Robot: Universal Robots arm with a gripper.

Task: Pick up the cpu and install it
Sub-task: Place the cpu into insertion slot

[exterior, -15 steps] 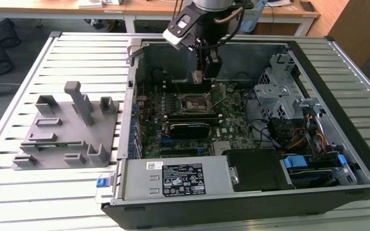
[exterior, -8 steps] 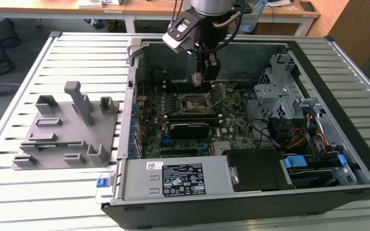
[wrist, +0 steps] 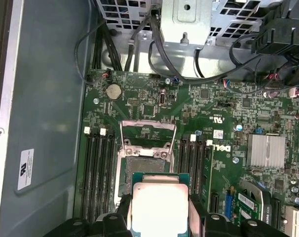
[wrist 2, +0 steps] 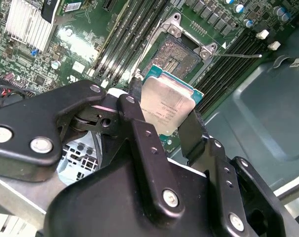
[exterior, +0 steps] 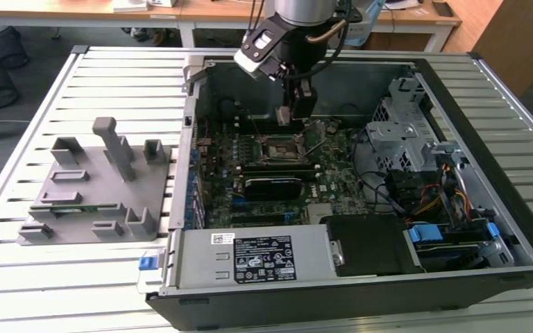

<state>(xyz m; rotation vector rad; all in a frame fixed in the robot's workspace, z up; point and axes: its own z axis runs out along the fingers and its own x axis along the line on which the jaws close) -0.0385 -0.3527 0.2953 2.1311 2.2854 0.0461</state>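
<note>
- The cpu (wrist: 159,210) was pinched at two opposite edges between the black fingers (wrist 2: 139,123) of the gripper (wrist 2: 165,111), its silver top seen in both wrist views.
- It was held near the open socket (wrist 2: 178,55), not seated in it.
- The motherboard (exterior: 336,163) was seen mid-frame in the exterior view, inside the open computer case (exterior: 488,208).
- A grey fixture (exterior: 100,187) was seen at centre left, on the slatted table (exterior: 109,76).

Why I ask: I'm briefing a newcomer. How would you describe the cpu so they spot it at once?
Look into the open computer case, at the green motherboard inside. Close by its open socket, the black claw grips the cpu by two opposite edges. It is the one flat square with a shiny silver top and a thin green rim.
</note>
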